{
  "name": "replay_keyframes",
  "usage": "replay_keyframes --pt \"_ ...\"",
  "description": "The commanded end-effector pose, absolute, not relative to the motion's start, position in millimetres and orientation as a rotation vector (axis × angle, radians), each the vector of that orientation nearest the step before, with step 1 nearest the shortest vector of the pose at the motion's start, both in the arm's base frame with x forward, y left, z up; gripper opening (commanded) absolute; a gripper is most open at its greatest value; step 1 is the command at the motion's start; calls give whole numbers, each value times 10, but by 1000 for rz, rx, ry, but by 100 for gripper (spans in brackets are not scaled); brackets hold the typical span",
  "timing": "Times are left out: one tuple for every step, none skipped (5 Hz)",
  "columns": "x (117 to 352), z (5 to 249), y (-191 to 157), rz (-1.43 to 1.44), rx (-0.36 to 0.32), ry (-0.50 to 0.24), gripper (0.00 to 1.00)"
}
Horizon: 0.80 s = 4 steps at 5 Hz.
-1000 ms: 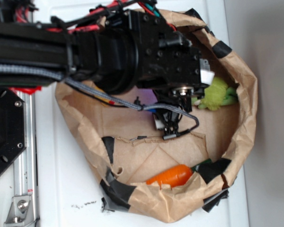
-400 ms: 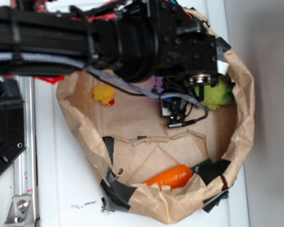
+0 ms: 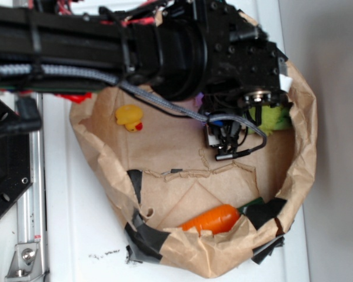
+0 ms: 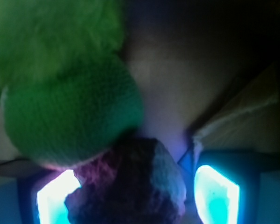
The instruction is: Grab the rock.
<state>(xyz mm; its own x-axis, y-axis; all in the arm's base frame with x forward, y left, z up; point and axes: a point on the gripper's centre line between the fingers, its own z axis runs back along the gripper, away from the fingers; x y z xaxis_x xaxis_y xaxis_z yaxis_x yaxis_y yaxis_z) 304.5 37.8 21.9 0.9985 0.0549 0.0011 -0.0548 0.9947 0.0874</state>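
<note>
In the exterior view, a crumpled brown paper bag [image 3: 294,176], rolled down into a shallow nest and patched with strips of black tape [image 3: 144,235], lies on a white table [image 3: 82,235]. A glossy yellow rubber duck [image 3: 129,117] with a red beak sits on the paper floor near the upper left of the nest, and a smooth orange carrot toy [image 3: 213,218] lies against the lower rim, well apart from the duck. The matte black arm [image 3: 106,47] reaches in from the left, wrapped with a braided grey cable and red wires, and its bulky wrist covers the upper part of the bag; a fuzzy lime-green plush [image 3: 277,116] peeks out just beside it on the right. The tool [image 3: 223,138] hangs under the wrist, too small and cluttered here to tell how far it is open, and no writing can be read. In the wrist view, the rock [image 4: 130,186], a rough, mottled dark lump tinted purple, sits at the bottom centre between two glowing cyan fingers [image 4: 217,191], with a gap showing on the right side; the tool stands spread to either side of it, and whether the left finger touches it cannot be told. The green plush [image 4: 70,112], soft and nubbly, presses against the rock's upper left, above the pale paper floor.
</note>
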Motion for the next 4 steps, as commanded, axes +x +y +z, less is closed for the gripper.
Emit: replay_keyframes --pt "3085 252 289 15 49 -25 100" --pt "3082 230 321 34 57 -31 0" --pt "3066 215 341 47 59 -26 0" --pt "3016 293 346 58 68 -26 0"
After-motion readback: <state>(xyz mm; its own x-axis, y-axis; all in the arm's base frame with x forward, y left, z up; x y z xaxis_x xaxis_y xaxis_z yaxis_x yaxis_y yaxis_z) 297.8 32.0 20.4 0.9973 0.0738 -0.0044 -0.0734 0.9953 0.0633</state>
